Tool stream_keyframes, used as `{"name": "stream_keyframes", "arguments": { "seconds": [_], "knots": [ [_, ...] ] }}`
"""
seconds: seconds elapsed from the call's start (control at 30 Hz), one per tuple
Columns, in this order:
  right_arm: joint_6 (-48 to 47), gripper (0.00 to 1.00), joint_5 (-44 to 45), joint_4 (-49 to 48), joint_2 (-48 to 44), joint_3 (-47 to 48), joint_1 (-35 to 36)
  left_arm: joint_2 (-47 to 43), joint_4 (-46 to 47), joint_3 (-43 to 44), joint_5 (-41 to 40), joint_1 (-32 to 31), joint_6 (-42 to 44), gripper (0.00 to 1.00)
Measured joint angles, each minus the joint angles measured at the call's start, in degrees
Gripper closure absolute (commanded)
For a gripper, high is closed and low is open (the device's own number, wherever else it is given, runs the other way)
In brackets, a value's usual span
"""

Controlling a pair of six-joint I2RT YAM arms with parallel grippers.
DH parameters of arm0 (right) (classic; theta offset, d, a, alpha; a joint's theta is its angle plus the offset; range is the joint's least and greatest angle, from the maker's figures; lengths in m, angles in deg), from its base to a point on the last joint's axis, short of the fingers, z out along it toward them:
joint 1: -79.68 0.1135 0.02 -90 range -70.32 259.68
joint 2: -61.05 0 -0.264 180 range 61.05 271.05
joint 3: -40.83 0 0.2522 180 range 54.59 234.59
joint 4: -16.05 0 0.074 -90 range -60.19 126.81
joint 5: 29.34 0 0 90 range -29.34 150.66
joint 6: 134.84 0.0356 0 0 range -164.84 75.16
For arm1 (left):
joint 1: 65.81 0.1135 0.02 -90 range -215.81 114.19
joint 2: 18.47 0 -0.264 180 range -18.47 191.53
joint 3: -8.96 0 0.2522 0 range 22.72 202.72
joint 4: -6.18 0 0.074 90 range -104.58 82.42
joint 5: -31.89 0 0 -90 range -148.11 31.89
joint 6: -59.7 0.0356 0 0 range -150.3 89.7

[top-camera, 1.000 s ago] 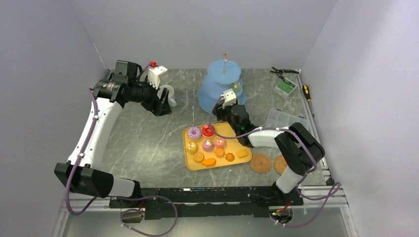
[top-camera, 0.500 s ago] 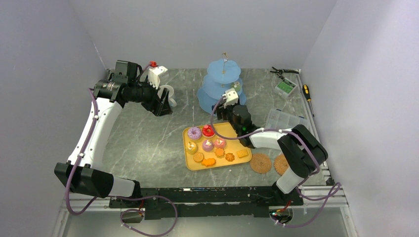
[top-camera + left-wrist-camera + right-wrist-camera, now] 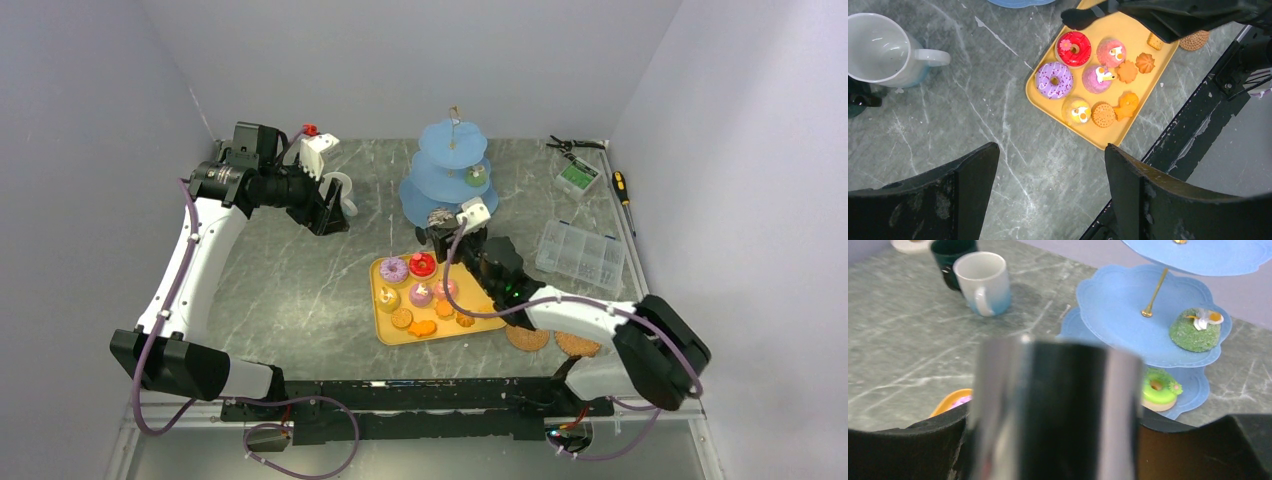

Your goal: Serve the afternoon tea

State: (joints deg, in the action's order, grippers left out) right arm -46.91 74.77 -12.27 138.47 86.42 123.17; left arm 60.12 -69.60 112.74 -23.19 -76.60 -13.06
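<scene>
The light-blue three-tier stand (image 3: 452, 170) stands at the back; in the right wrist view (image 3: 1128, 305) it holds a green cupcake (image 3: 1195, 330) on the middle tier and a green doughnut (image 3: 1158, 390) on the bottom tier. Doughnuts (image 3: 421, 264), cupcakes (image 3: 1103, 80) and orange biscuits (image 3: 1128, 72) lie on the yellow tray (image 3: 460, 262). My right gripper (image 3: 437, 225) holds the black tongs (image 3: 1055, 390), between stand and tray. My left gripper (image 3: 330, 215) is open and empty, raised beside the white mug (image 3: 335, 190). The dark green mug (image 3: 950, 257) stands behind the white one.
Two woven coasters (image 3: 527, 338) lie right of the tray, partly under my right arm. A clear organiser box (image 3: 580, 253), a green box (image 3: 577, 177), pliers (image 3: 572, 145) and a screwdriver (image 3: 622, 187) lie at the back right. Walls close in three sides.
My right gripper with the tongs has risen a little; its elbow swung right. The left arm has not moved.
</scene>
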Motion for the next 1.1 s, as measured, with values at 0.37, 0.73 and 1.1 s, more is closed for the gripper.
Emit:
{"name": "stream_keyframes", "arguments": {
  "seconds": [0.37,0.73,1.1],
  "knots": [
    [5.29,0.35,-0.5,4.15,-7.82,-4.42,6.49,0.79,0.0,0.02,0.42,0.0,-0.5,0.17],
    [6.01,0.36,-0.94,5.7,-2.97,-4.48,7.78,0.87,-0.02,0.39,0.42,0.0,-0.52,0.17],
    [6.29,0.36,-0.42,10.67,-12.09,-5.9,9.22,0.87,-0.02,0.39,0.72,0.0,-0.5,0.17]
  ]
}}
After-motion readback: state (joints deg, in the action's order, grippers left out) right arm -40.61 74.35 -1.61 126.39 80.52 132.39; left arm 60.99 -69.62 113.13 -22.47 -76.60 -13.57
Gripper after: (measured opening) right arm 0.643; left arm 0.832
